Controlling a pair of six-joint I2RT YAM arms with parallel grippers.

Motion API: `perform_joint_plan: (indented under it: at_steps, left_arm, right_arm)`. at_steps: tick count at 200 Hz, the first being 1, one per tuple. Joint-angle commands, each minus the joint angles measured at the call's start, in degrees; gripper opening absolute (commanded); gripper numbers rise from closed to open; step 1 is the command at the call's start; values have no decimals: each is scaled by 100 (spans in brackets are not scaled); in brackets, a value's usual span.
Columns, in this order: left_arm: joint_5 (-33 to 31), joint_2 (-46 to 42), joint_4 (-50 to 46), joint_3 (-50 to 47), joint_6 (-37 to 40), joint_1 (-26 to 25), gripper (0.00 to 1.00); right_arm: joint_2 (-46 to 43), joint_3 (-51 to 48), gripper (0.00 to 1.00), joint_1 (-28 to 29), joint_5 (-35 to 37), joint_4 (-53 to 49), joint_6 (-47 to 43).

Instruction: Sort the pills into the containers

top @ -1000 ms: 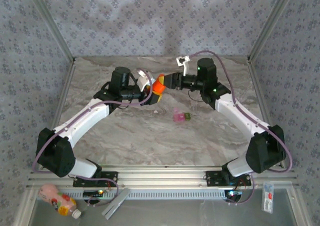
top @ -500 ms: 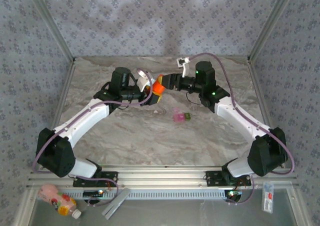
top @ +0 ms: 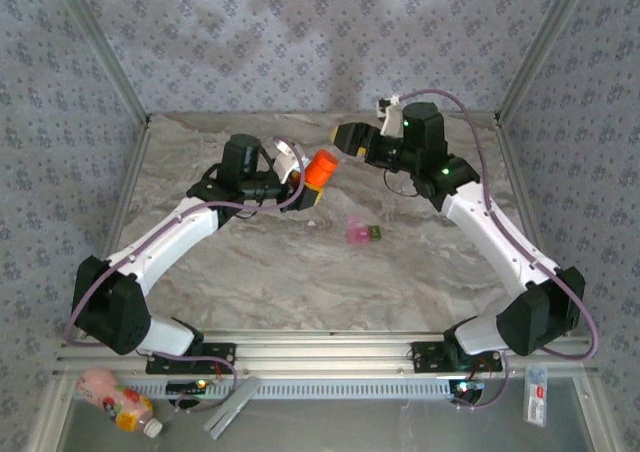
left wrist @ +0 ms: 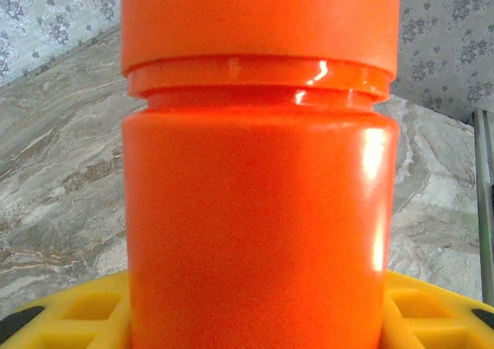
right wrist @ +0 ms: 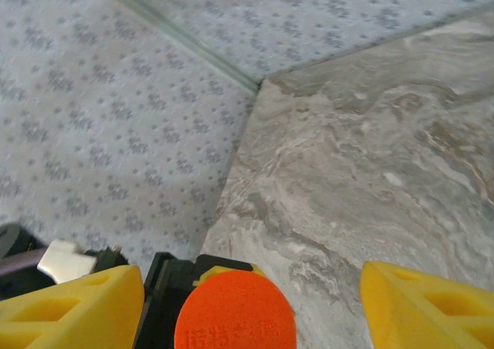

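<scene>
1. Orange pill bottle [top: 321, 168], cap [right wrist: 235, 312] on, tilted toward 1 o'clock. The left gripper [top: 310, 184] is clamped on its lower body, with yellow pads [left wrist: 85, 310] against both sides.
2. Right gripper [top: 345, 137], at 1 o'clock of the bottle and just clear of it. Its jaws are spread wide, and the yellow fingers [right wrist: 69, 310] flank the cap with a gap on each side.
3. Pill case [top: 362, 234], pink and green compartments joined, lying on the marbled table [top: 280, 272] at 5 o'clock of the bottle, near it and untouched.
</scene>
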Motion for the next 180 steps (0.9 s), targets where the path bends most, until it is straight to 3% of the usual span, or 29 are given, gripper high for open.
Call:
perform_joint_plan:
  at_steps: [1,76,180]
  left_arm:
    - [69,-77,131,101,11,35,0]
    - [91,-36,132,145,-3,34,0]
    - [98,-18,145,158,-9,34,0]
  right_arm:
    - [-170,121,77,166,789,-728,682]
    - [197,502,78,716,998,-785,655]
    - [330,443,72,891,890,-691,689]
